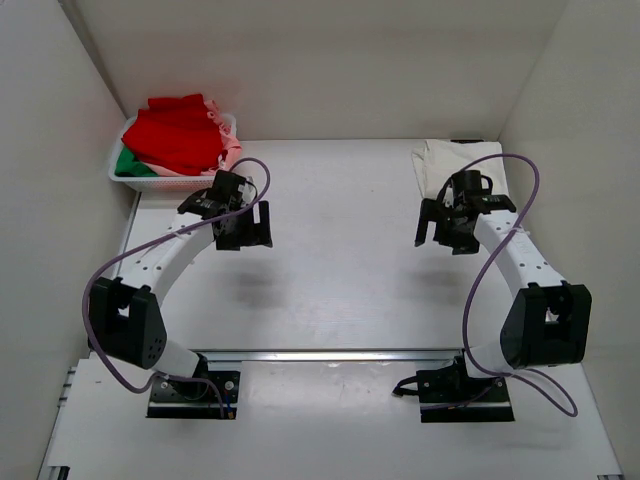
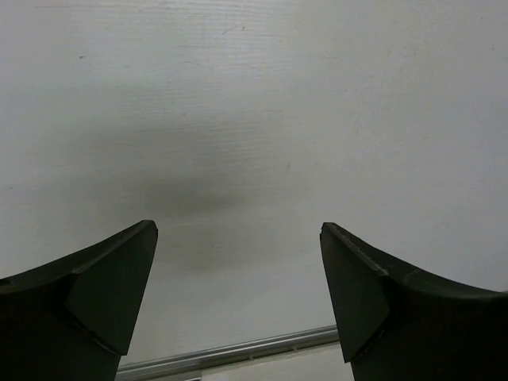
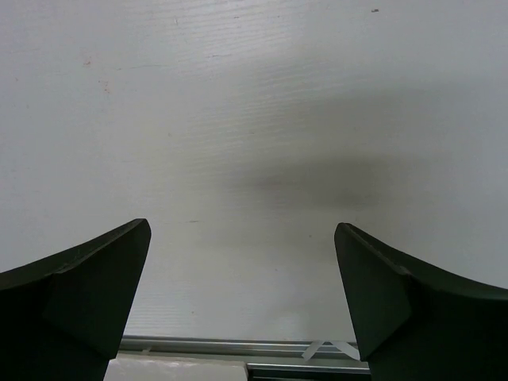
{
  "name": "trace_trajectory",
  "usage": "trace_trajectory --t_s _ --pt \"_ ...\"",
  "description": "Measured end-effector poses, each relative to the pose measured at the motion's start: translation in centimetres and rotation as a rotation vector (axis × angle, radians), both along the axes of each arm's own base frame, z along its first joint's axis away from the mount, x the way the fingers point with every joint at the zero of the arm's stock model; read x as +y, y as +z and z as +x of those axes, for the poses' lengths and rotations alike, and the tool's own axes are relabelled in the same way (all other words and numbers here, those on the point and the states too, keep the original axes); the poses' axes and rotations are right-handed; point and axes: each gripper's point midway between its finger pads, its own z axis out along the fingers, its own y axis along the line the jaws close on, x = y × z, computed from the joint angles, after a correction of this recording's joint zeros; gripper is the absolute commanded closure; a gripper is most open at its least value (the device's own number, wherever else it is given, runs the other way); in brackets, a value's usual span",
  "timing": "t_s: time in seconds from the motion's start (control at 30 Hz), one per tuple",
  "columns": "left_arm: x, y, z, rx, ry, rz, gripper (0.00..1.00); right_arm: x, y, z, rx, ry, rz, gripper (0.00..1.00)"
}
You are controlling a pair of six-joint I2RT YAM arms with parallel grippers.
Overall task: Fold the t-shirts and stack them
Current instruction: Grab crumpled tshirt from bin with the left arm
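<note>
A bright red t-shirt (image 1: 178, 130) lies heaped on top of a white mesh basket (image 1: 132, 176) at the back left, with a green shirt (image 1: 132, 163) and a salmon-pink one (image 1: 231, 150) showing under it. A folded cream-white t-shirt (image 1: 440, 164) lies at the back right, partly hidden by the right arm. My left gripper (image 1: 246, 226) hangs open and empty over the bare table, to the right of and nearer than the basket. My right gripper (image 1: 440, 225) is open and empty, just in front of the cream shirt. Both wrist views show only spread fingers (image 2: 111, 294) (image 3: 95, 294) over bare tabletop.
White walls close in the table at the back and both sides. A metal rail (image 1: 330, 353) runs across the table, just beyond the arm bases. It also shows in the left wrist view (image 2: 238, 349) and the right wrist view (image 3: 230, 345).
</note>
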Motion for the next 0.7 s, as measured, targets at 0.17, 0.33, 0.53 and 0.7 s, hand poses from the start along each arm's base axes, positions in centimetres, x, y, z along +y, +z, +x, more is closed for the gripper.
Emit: trace_trajectory --t_s 0.17,0.33,0.53,0.7 --pt "0.1 0.2 0.0 0.001 -0.003 -0.016 0.13 0.0 0.6 -0.1 -0.021 0.009 -0.001 0.01" --pt "0.6 0.7 0.1 -0.013 0.008 -0.020 0.09 -0.3 1.2 -0.1 -0.042 0.012 -0.007 0.01" --pt "2.0 4.5 3.8 -0.070 0.081 -0.011 0.76 -0.4 1.1 -0.5 -0.018 0.014 -0.023 0.52" --pt "5.1 13.8 15.4 -0.328 0.224 -0.012 0.40 0.6 2.5 0.8 -0.031 0.024 -0.020 0.53"
